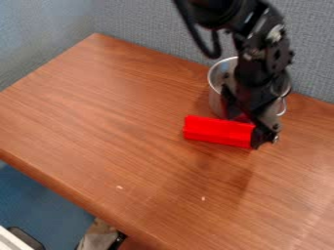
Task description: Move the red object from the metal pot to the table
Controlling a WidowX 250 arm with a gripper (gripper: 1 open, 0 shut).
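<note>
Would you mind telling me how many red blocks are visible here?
1. The red block lies flat on the wooden table, just in front of the metal pot; the arm hides most of the pot's inside.

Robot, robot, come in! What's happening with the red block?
Hand open, at the block's right end. Red block lying on the table, out of the pot. Nothing in the way.

The red object (216,130), a smooth bright red rectangular block, lies flat on the brown wood-grain surface (104,107), its long side running left to right. The metal pot (225,74), round and shiny silver, stands upright just behind it, mostly hidden; whether the two touch is hard to tell.
</note>
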